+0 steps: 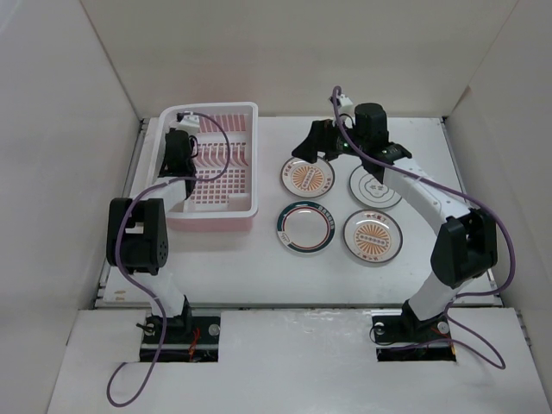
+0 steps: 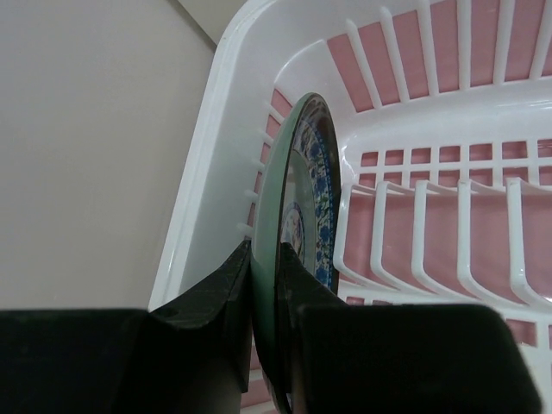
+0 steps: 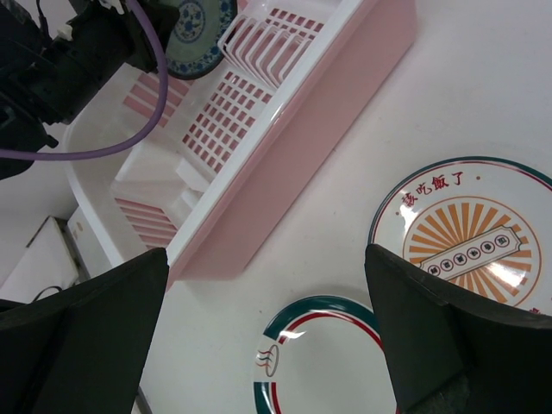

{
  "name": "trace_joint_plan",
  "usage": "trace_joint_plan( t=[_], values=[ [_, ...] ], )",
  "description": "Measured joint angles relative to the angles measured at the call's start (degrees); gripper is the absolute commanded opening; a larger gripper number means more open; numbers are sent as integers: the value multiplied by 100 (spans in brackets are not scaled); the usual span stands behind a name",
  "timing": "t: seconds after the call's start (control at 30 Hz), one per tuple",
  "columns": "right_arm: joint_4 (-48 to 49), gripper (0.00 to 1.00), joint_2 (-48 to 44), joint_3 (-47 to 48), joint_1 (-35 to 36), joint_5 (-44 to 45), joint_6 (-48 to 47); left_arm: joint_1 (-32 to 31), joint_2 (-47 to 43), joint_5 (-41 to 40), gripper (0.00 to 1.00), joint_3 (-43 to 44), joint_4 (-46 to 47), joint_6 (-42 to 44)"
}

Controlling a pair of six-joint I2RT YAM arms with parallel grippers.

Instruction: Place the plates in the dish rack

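In the left wrist view my left gripper (image 2: 266, 267) is shut on the rim of the pale green plate (image 2: 302, 190), which stands on edge inside the pink dish rack (image 2: 224, 129), between its end wall and the white ribs (image 2: 431, 241). From above, the left gripper (image 1: 178, 142) sits over the rack's (image 1: 255, 164) far left part. Lying flat on the table are two orange sunburst plates (image 1: 308, 177) (image 1: 373, 235), a grey-rimmed plate (image 1: 375, 185) and a green-rimmed plate (image 1: 305, 227). My right gripper (image 3: 267, 336) hangs open and empty above the left sunburst plate.
White walls enclose the table on the left, right and back. The rack's long side (image 3: 285, 147) runs close to the left pair of plates. A purple cable (image 3: 129, 138) loops from the left arm over the rack. Both arm bases stand at the near edge.
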Motion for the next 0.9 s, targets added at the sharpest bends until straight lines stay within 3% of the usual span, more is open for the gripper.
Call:
trace_joint_plan(
  t=[0.7,0.8,0.9],
  values=[
    [0,100,0,0,61,-2,0,-2,326,-164,3,-9,494,-323],
    [0,100,0,0,59,-2,0,-2,328,-168,15,-9,494,-348],
    [0,100,0,0,61,-2,0,2,348,-201,19,-11,483,-348]
  ],
)
